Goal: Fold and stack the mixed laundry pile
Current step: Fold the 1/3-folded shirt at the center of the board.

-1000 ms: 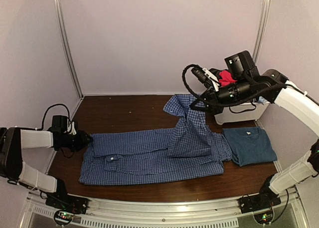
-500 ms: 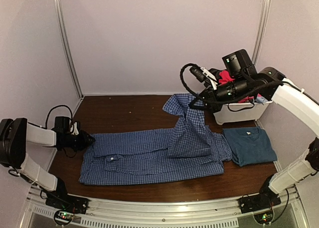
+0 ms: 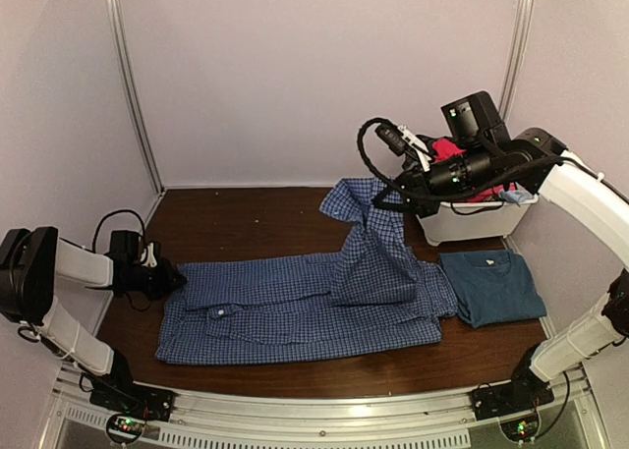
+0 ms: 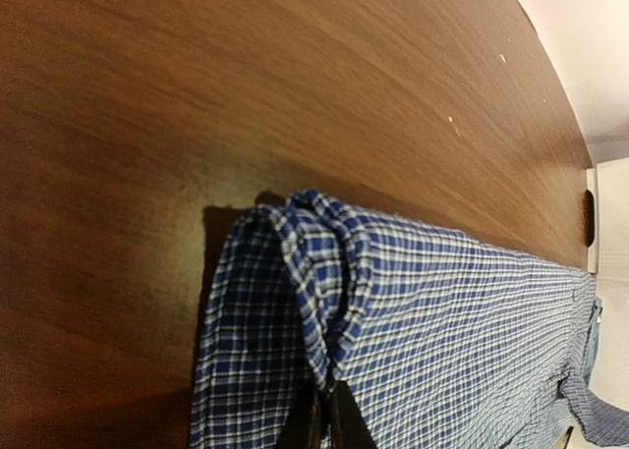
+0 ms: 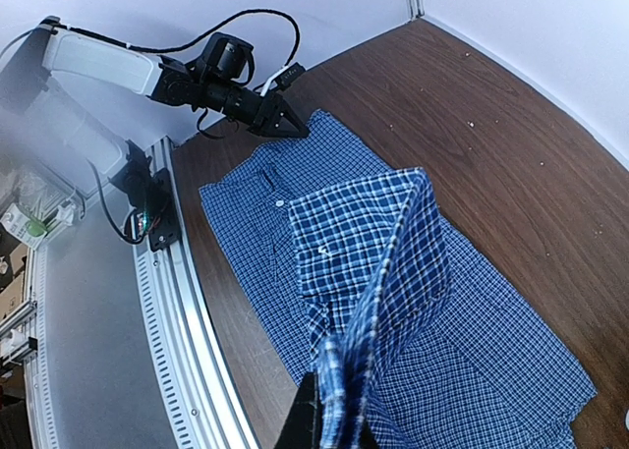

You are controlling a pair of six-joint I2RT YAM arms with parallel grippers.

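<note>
The shirt [image 3: 285,307] lies spread flat across the middle of the bench [image 3: 246,218], with its right-hand part pulled up into a peak. My right claw [image 3: 381,197] is clamped on the top of that peak, jaws together on the checked cloth. The fabric hangs from it in a steep fold above the rest of the shirt. In the right wrist view the cloth runs straight up between my fingers [image 5: 305,424]. My left claw [image 3: 177,279] sits low at the shirt's left edge, near the far corner. The left wrist view shows its tips [image 4: 307,424] pinched together on a rolled fold of that edge, the cloth bunched just ahead of them. Just beside the shirt's right end a folded dark-blue T-shirt [image 3: 491,287] lies flat on the bench; I cannot tell whether the two touch. Behind the T-shirt stands the white bin [image 3: 472,223], with red cloth [image 3: 449,151] and a bit of light-blue cloth [image 3: 518,197] showing in it. My right arm [image 3: 580,189] crosses in front of the bin and hides much of it.
</note>
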